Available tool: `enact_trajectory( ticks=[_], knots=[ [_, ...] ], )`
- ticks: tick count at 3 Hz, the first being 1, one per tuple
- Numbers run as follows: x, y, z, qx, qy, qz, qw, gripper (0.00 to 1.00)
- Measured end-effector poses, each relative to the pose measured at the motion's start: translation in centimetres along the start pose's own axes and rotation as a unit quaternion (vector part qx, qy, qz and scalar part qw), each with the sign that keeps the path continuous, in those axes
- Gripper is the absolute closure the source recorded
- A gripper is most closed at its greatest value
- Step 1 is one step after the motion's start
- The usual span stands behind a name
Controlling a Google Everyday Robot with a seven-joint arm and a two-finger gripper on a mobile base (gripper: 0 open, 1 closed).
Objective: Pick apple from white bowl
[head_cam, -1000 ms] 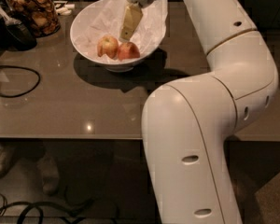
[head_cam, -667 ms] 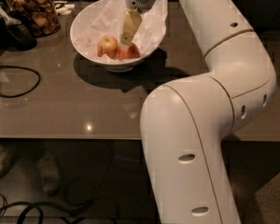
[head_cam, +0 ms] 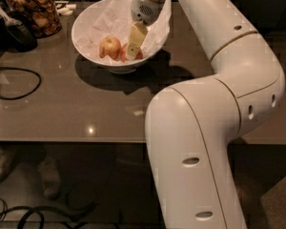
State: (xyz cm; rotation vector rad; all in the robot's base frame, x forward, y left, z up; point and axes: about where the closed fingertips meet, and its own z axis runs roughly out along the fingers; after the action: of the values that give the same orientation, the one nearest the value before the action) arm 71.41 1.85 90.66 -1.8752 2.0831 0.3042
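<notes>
The white bowl point(head_cam: 86, 42) stands at the back of the brown table and is lined with crumpled white paper point(head_cam: 109, 15). Two apples lie in it. The reddish-orange apple point(head_cam: 123, 55) is on the right and is mostly hidden behind my gripper. A paler yellow apple with a red blush point(head_cam: 109, 47) lies just to its left. My gripper point(head_cam: 133, 49) reaches down into the bowl from above, right at the reddish-orange apple. My white arm point(head_cam: 219, 80) fills the right side of the view.
A glass jar of brown snacks point(head_cam: 35, 8) and a black utensil point(head_cam: 14, 30) stand at the back left. A black cable point(head_cam: 12, 85) loops on the table's left. The table's front edge point(head_cam: 66, 140) runs across the middle, with the floor and cables below.
My gripper has moved down deeper into the bowl, onto the reddish-orange apple. The apples and the bowl have not moved.
</notes>
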Motion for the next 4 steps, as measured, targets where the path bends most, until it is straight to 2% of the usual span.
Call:
enact_trajectory(
  ticks=[2, 3, 4],
  knots=[
    [1.2, 0.2, 1.5, -0.017, 0.014, 0.009, 0.9997, 0.23],
    [1.3, -0.1, 1.7, -0.016, 0.016, 0.007, 0.9997, 0.24],
    [0.2, -0.7, 1.2, -0.005, 0.008, -0.007, 0.9999, 0.24]
  ],
)
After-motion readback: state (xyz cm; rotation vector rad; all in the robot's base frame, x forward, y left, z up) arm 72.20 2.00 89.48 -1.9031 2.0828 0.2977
